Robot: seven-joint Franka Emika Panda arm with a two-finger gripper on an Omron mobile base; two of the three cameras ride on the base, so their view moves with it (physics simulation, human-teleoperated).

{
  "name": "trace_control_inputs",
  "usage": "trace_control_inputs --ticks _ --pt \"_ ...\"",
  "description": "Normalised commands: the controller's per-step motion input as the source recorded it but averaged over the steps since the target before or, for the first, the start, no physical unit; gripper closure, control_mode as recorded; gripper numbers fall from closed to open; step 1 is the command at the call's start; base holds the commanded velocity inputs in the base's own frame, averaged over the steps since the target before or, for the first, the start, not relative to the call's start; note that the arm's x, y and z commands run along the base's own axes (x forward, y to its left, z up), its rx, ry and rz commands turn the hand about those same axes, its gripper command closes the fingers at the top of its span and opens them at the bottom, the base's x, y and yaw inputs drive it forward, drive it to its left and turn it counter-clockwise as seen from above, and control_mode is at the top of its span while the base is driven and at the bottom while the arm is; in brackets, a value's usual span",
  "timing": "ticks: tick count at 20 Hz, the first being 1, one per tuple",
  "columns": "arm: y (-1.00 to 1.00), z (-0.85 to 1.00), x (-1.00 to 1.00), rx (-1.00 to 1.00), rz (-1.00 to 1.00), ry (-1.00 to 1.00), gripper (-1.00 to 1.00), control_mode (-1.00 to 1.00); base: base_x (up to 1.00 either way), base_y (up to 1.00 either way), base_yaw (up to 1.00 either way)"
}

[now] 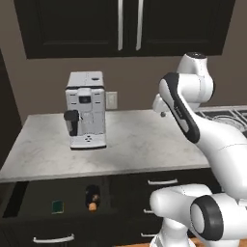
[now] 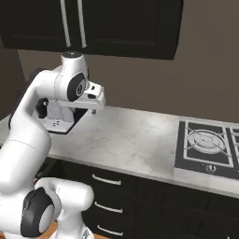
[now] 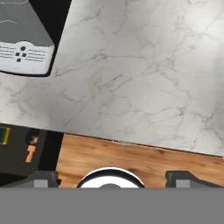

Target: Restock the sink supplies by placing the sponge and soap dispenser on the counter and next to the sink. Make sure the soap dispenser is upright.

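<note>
- Pincer (image 3: 112, 178) is hanging wide open over the counter (image 3: 144, 74), gripping nothing.
- Soap dispenser (image 1: 92, 197) is lying on its side in the open drawer (image 1: 34, 198) (sponge (image 1: 58, 207) sitting beside it).
- Coffee machine (image 1: 86, 110) is standing on the counter.

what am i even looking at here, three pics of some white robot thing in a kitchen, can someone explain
It is a rendered kitchen with a white robot arm on a base that can drive. Two pictures come from cameras on that base, behind the arm to its left and right. The third looks down from the hand; its gripper is open and holds nothing. On the counter stands a coffee machine, with a stove further along. Below, an open drawer holds the sponge and the soap dispenser, lying on its side.
</note>
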Motion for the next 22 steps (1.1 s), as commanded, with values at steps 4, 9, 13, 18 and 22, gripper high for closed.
trace_control_inputs --ticks 4,9,13,18,22 --pt "0.00 0.00 0.00 0.00 0.00 0.00 -1.00 1.00 0.21 -0.02 0.39" --pt "0.00 0.00 0.00 0.00 0.00 0.00 -1.00 1.00 0.24 -0.25 0.54" --pt "0.00 0.00 0.00 0.00 0.00 0.00 -1.00 1.00 0.34 -0.33 0.52" --pt "0.00 0.00 0.00 0.00 0.00 0.00 -1.00 1.00 0.29 -0.36 0.44" --pt "0.00 0.00 0.00 0.00 0.00 0.00 -1.00 1.00 0.11 -0.33 0.27"
